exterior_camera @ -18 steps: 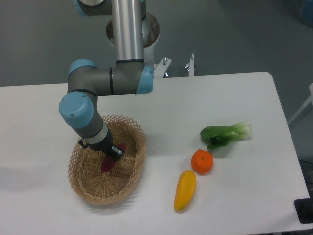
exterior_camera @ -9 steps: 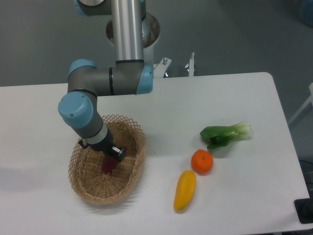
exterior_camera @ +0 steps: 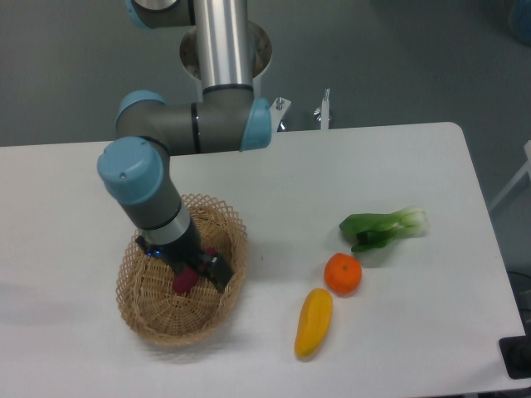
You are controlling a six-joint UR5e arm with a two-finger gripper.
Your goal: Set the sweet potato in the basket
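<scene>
Since a moment ago the arm has swung its wrist round and risen higher over the basket (exterior_camera: 141, 319), and the dark fingers look to have spread apart. Nearest me the yellow fruit (exterior_camera: 314, 322) lies on the bench (exterior_camera: 415, 332), the orange (exterior_camera: 343, 274) just beyond it. Over in the basket, the sweet potato (exterior_camera: 184, 279) sits on the woven floor, with the tool (exterior_camera: 199, 272) above it; the jaws seem parted, one finger standing off to the side, though I can't say whether the other touches the tuber. So the placing looks done; the arm, I'd judge, is already lifting clear. Farther back rests the leafy green vegetable (exterior_camera: 383, 228).
</scene>
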